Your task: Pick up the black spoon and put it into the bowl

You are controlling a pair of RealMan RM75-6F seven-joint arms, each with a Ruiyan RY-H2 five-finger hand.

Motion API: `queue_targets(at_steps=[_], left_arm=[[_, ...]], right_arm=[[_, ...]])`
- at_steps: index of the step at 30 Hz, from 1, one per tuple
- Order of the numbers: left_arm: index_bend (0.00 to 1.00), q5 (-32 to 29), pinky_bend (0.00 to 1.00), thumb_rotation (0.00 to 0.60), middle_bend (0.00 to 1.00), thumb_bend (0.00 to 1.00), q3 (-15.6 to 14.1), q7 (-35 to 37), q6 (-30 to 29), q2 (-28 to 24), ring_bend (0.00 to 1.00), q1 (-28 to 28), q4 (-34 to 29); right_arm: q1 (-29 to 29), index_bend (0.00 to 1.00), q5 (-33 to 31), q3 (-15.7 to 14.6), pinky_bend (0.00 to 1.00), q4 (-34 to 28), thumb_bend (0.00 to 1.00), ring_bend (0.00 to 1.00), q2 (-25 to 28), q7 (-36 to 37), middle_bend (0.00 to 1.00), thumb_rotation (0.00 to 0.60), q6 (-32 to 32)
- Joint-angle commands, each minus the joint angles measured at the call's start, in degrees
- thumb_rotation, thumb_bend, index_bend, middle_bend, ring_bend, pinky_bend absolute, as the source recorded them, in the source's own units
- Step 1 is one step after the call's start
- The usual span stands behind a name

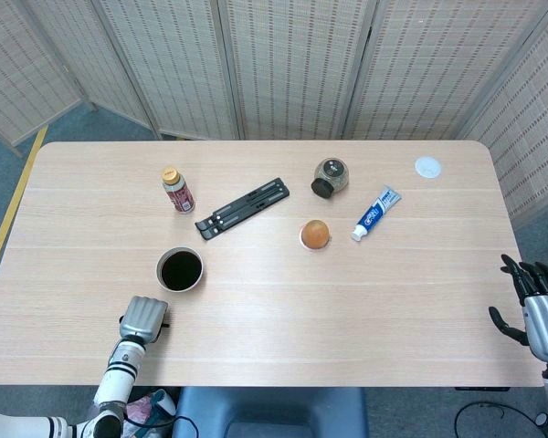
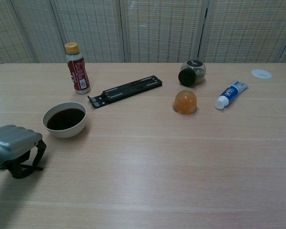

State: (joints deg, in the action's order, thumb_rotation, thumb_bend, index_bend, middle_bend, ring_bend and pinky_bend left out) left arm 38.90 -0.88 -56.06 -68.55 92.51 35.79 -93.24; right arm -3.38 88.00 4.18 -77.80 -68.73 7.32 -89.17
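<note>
bowl (image 2: 65, 119) – dark inside | left hand (image 2: 15, 149) – curled on spoon (image 2: 26, 167), unclear | right hand (image 1: 537, 310) – fingers spread, empty

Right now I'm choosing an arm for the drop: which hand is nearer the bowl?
Left. The left hand sits just in front of the bowl; the right hand is off the table's far right edge.

We note the left hand (image 2: 13, 143) with a ribbed silver-grey back, black fingers and white, black-banded wrist; the right hand (image 1: 536, 310) grey-backed with black fingers.
</note>
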Motion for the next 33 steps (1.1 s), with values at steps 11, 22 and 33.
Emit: queue_targets(at_steps=[11, 22, 33], left_arm=[[0.58, 0.03, 1.00, 0.600, 1.00, 0.45, 0.58, 2.36, 0.99, -0.65, 0.93, -0.05, 0.35], [0.60, 0.56, 1.00, 0.600, 1.00, 0.50, 0.72, 4.87, 1.97, -1.73, 0.93, -0.28, -0.02], [0.63, 2.07, 1.00, 0.600, 1.00, 0.54, 0.78, 7.28, 2.30, -2.50, 0.93, -0.65, -0.14]], right_arm=[[0.29, 0.08, -0.18, 0.03, 0.15, 0.15, 0.24, 0.18, 0.02, 0.25, 0.28, 0.600, -0.19], [0.34, 0.09, 0.22, 0.07, 0.15, 0.38, 0.24, 0.19, -0.07, 0.54, 0.28, 0.600, -0.65], [0.42, 0.09, 0.39, 0.10, 0.15, 0.22, 0.24, 0.19, -0.05, 0.28, 0.28, 0.600, -0.93]])
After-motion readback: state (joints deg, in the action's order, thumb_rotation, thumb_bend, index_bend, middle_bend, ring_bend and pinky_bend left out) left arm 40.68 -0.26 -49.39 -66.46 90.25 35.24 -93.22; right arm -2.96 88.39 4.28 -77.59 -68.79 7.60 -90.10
